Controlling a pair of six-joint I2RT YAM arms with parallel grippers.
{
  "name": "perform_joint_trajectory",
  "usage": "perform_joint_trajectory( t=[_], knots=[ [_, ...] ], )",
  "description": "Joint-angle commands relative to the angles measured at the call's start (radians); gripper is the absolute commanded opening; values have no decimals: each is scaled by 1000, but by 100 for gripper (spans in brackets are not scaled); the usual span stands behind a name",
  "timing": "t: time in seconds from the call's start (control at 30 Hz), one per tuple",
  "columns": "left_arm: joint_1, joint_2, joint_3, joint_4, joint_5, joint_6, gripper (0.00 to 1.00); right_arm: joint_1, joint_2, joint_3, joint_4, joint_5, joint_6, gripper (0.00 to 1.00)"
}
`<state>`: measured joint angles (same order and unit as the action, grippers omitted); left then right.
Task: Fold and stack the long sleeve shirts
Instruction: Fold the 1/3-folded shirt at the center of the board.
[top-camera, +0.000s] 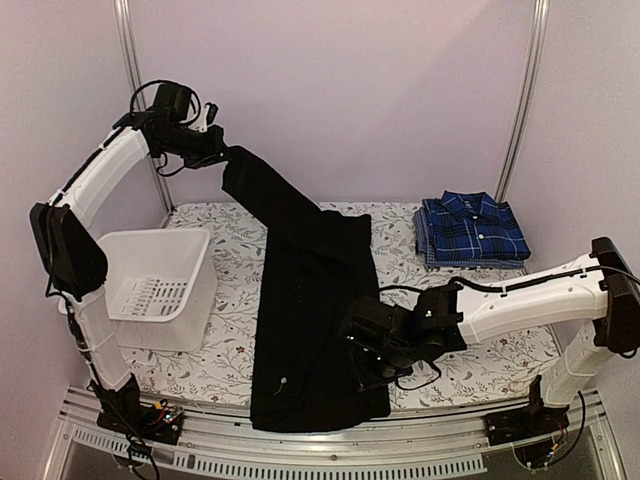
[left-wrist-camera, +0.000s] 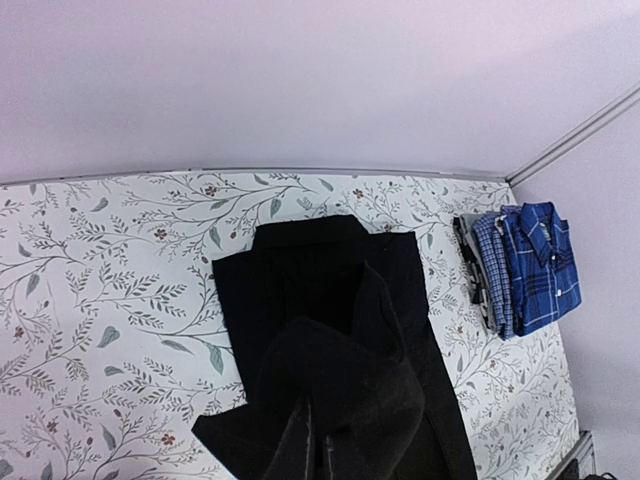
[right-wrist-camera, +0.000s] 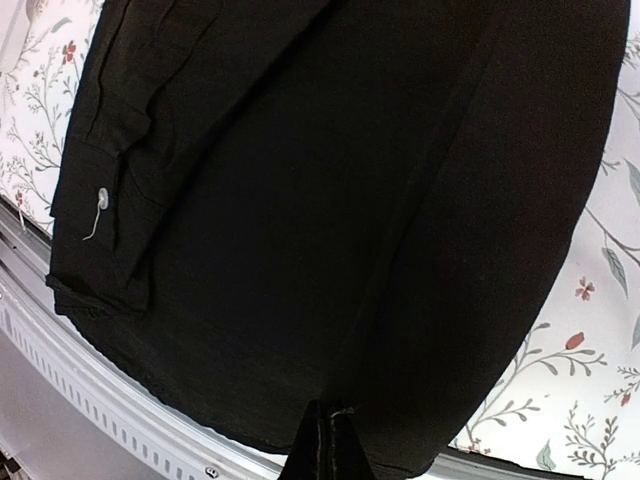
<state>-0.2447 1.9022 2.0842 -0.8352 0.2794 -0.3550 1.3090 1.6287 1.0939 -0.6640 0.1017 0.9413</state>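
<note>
The black shirt (top-camera: 310, 320) lies lengthwise down the table's middle, its hem at the front edge. My left gripper (top-camera: 228, 152) is shut on one end of the black shirt (left-wrist-camera: 340, 330) and holds it high above the back left, so the cloth hangs down to the table. My right gripper (top-camera: 368, 372) is low at the shirt's right front edge, shut on the black shirt (right-wrist-camera: 300, 200). A pale cuff button (right-wrist-camera: 103, 198) shows. The blue-and-navy plaid shirt (top-camera: 472, 230) lies folded at the back right, also in the left wrist view (left-wrist-camera: 530, 265).
A white slotted basket (top-camera: 150, 285) stands on the left of the floral tablecloth (top-camera: 480, 355). The metal front rail (right-wrist-camera: 120, 400) runs just below the shirt's hem. Upright frame poles (top-camera: 525, 90) stand at the back corners.
</note>
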Motion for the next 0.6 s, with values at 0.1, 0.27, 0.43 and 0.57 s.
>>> perform_joint_trajectory(
  t=[0.1,0.27,0.43,0.57],
  knots=[
    [34,29,79,-27,-8,6,0,7,91,98,51,-54,-97,0],
    [36,28,69,-28,-18,14,0,6,141,123,56,-81,-117,0],
    [42,9,67,-26,-31,16,0,6,157,130,67,-99,-127,0],
    [42,-5,67,-24,-29,19,0,6,159,119,65,-152,-132,0]
  ],
)
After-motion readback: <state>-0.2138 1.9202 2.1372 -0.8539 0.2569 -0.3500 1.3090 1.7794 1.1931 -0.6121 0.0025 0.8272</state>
